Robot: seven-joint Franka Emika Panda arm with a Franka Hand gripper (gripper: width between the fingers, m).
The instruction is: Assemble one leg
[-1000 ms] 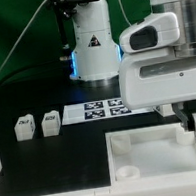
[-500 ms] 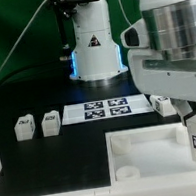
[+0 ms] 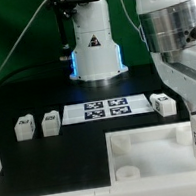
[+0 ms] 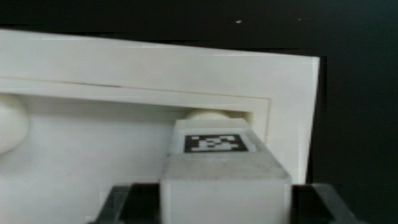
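You are at the insertion step — the pincer (image 4: pixel 217 190) is clamped on one leg (image 4: pixel 217 150), standing in the square panel (image 3: pixel 144 150) at its corner on the exterior view's right. Three spare legs lie on the desk (image 3: pixel 34 160) beyond. Next: finish the twist, then let go.

My tool (image 4: pixel 217 198) grips a leg (image 4: pixel 221 150) of smooth, matt white plastic, its tag looking like printed paper. The panel (image 3: pixel 154 149) has the same matt white plastic look, faintly glossy at its edges. The table (image 3: pixel 26 101) is dull black. The marker board (image 3: pixel 106 109) looks flat and papery.
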